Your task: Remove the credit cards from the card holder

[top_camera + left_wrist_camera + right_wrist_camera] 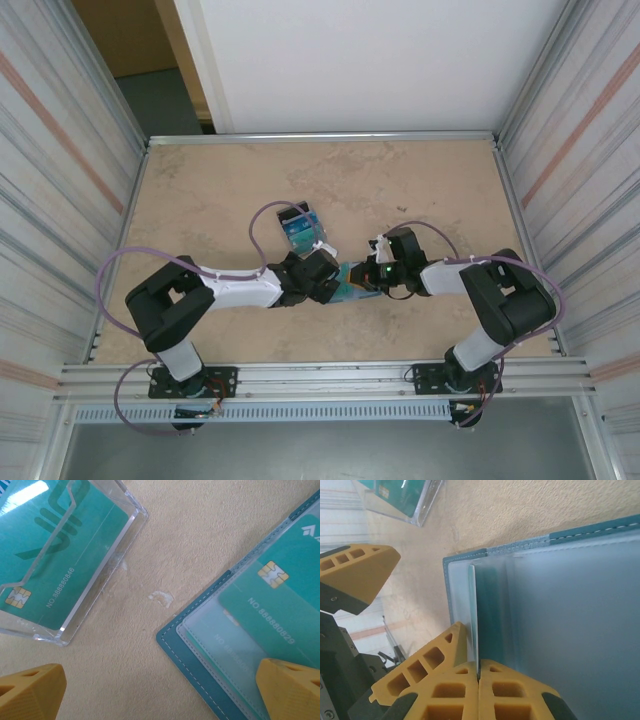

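The right gripper [478, 677] is pinching shut on a card [474, 615] standing edge-up from the wallet [200, 665]. The wallet is lying mid-table [420, 190]. The left gripper [160, 692] is hanging wide open, gripping nothing. Bare table is separating the wallet from the clear case [107, 575]. The standing card [280, 605] is reading "NO 888880829", and the cased card [55, 545] "VIP NO.888880846".

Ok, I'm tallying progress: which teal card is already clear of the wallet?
The teal card printed VIP, lying in the clear plastic tray; the other teal card is at the blue wallet.
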Robot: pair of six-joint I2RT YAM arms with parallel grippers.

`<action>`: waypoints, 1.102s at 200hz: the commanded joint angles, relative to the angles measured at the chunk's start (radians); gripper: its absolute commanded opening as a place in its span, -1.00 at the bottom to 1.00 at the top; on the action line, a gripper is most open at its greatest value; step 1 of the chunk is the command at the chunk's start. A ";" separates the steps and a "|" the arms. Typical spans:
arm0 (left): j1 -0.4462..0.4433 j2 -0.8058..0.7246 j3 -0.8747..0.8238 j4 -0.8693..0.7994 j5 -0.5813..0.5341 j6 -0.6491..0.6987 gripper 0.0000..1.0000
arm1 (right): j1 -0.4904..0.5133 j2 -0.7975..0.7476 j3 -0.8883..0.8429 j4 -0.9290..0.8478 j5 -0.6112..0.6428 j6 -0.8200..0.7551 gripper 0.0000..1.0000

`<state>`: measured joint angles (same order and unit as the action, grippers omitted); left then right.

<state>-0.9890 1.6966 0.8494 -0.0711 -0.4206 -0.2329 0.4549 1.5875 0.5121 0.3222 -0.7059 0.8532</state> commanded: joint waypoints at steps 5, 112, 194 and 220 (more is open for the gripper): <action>-0.005 0.040 -0.013 -0.116 0.006 0.010 0.97 | -0.022 -0.033 -0.012 -0.058 0.013 -0.033 -0.93; -0.005 -0.018 -0.026 -0.136 -0.017 0.050 0.98 | -0.040 -0.242 0.040 -0.375 0.125 -0.182 -0.95; -0.005 -0.167 -0.015 -0.179 -0.040 0.096 0.98 | 0.039 -0.527 0.124 -0.649 0.292 -0.348 -0.96; -0.005 -0.267 -0.024 -0.196 -0.064 0.099 0.97 | 0.068 -0.591 0.151 -0.696 0.339 -0.387 -0.96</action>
<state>-0.9890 1.5349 0.8356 -0.2291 -0.4389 -0.1532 0.4976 1.0500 0.6209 -0.2779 -0.4381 0.5415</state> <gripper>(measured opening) 0.987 0.055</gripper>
